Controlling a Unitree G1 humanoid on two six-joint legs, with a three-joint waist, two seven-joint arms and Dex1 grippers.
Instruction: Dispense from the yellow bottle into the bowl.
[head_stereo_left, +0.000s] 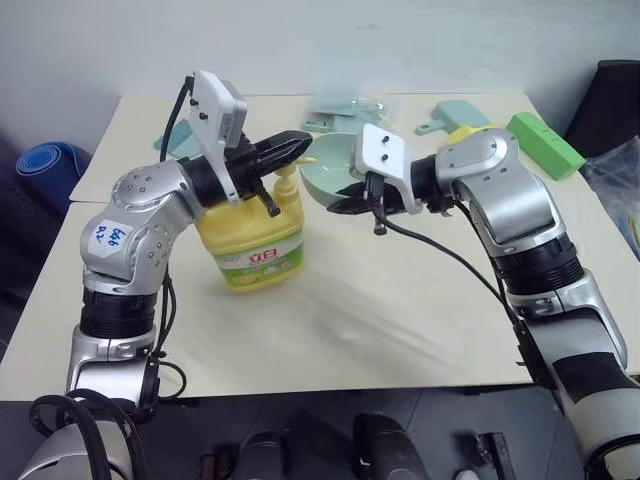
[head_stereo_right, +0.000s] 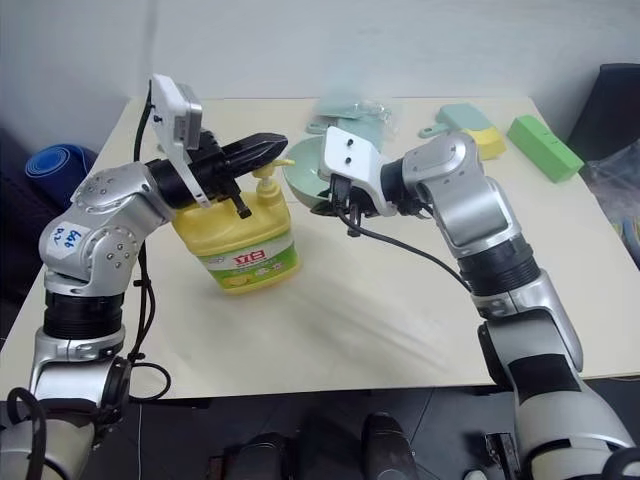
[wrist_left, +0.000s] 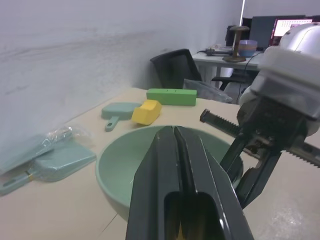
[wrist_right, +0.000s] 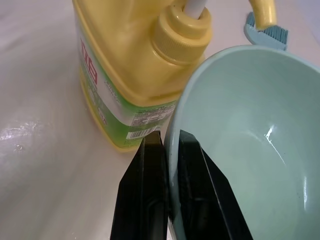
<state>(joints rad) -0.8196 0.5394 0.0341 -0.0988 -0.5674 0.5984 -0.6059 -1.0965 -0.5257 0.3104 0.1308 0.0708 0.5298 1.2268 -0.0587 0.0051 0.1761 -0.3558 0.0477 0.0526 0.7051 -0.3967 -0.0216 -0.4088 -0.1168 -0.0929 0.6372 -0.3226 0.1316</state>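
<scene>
**Nearly set to pump: bowl held at the spout**

Already you had the bowl in place: your right gripper was pinched on its rim, one finger inside the wall and one outside, holding it raised off the table just beside the yellow bottle. The bottle stood upright on the table near its left front part, label toward you, with the pump head reaching toward the bowl's near edge.

Your left gripper had its fingers pressed together with nothing between them, poised just above the pump. I could not tell from the pictures whether it was touching the pump head yet.

By my judgement, the setting-up was done and the pressing was left. The bowl looked dry inside, so nothing seemed to have been dispensed.

Around you, along the far edge, lay the pale green dustpans, a small yellow block and a bright green block, all well apart from the work. Nothing stood between pump and bowl. The likely trouble was the spout sitting near the rim, so liquid might have missed.
</scene>
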